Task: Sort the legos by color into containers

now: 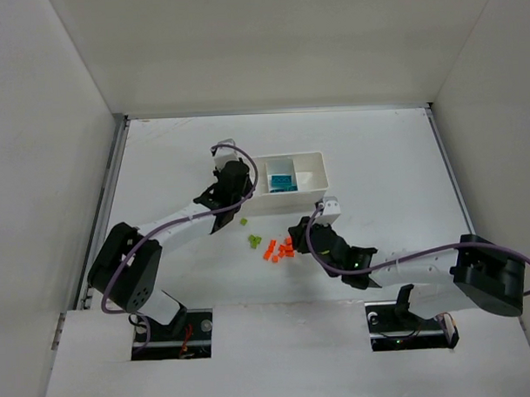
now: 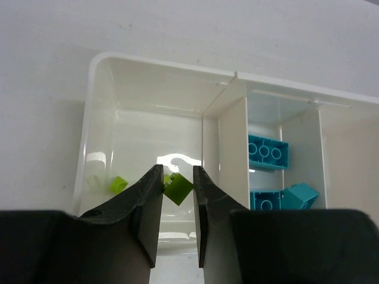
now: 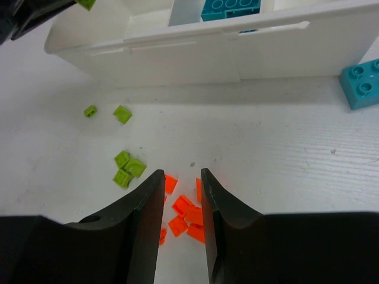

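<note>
The white tray [image 2: 95, 118] has three compartments. My left gripper [image 2: 177, 171] is shut on a tilted lime green brick [image 2: 177, 189] and holds it above the tray's left compartment, where another lime brick [image 2: 118, 184] lies. Teal bricks [image 2: 267, 151] lie in the middle compartment. My right gripper [image 3: 182, 173] is open and hovers low over a cluster of orange-red bricks [image 3: 186, 213] on the table in front of the tray [image 3: 177, 56]. In the top view the left gripper [image 1: 241, 192] is at the tray's left end and the right gripper [image 1: 294, 228] is over the orange bricks [image 1: 280, 249].
Several lime bricks [image 3: 127, 167] lie on the table left of the orange cluster, with two more [image 3: 122, 113] nearer the tray. One teal brick [image 3: 362, 84] lies on the table by the tray's right end. White walls surround the table.
</note>
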`<state>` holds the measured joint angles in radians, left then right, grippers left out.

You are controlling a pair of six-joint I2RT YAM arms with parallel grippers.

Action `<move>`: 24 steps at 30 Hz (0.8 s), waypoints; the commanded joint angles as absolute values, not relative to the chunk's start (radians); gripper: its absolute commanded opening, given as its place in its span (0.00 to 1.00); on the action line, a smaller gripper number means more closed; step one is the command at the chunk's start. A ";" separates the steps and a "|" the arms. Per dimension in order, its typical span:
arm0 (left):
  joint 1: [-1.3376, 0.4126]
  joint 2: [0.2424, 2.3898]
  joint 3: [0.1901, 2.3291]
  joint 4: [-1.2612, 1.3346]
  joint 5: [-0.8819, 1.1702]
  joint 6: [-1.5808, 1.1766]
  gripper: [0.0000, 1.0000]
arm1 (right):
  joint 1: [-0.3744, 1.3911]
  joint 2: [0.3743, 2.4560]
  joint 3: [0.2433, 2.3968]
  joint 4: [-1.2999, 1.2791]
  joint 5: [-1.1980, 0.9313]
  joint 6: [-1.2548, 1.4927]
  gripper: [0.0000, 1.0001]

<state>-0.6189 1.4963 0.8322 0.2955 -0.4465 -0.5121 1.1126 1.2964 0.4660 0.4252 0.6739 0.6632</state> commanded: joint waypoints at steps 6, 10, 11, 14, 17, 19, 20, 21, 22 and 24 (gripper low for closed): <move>-0.622 1.494 0.881 0.327 -0.449 -0.482 0.39 | 1.144 1.287 0.456 0.402 0.730 0.701 0.44; -0.628 1.462 0.839 0.322 -0.443 -0.497 0.40 | 1.089 1.270 0.453 0.373 0.735 0.712 0.47; -0.634 1.445 0.824 0.318 -0.442 -0.500 0.40 | 1.070 1.263 0.451 0.358 0.736 0.730 0.48; -0.666 1.376 0.752 0.322 -0.445 -0.500 0.40 | 1.012 1.227 0.436 0.299 0.774 0.781 0.52; -0.697 1.304 0.677 0.311 -0.440 -0.503 0.40 | 0.946 1.190 0.425 0.223 0.795 0.825 0.60; -0.720 1.260 0.632 0.302 -0.443 -0.508 0.40 | 0.904 1.195 0.434 0.193 0.776 0.815 0.64; -0.731 1.240 0.609 0.304 -0.445 -0.514 0.40 | 0.880 1.207 0.442 0.189 0.761 0.795 0.66; -0.740 1.224 0.591 0.307 -0.443 -0.523 0.40 | 0.855 1.222 0.451 0.186 0.741 0.772 0.69; -0.746 1.215 0.578 0.305 -0.440 -0.531 0.40 | 0.838 1.236 0.460 0.189 0.715 0.764 0.70; -0.757 1.201 0.563 0.299 -0.427 -0.541 0.40 | 0.811 1.273 0.486 0.186 0.666 0.752 0.73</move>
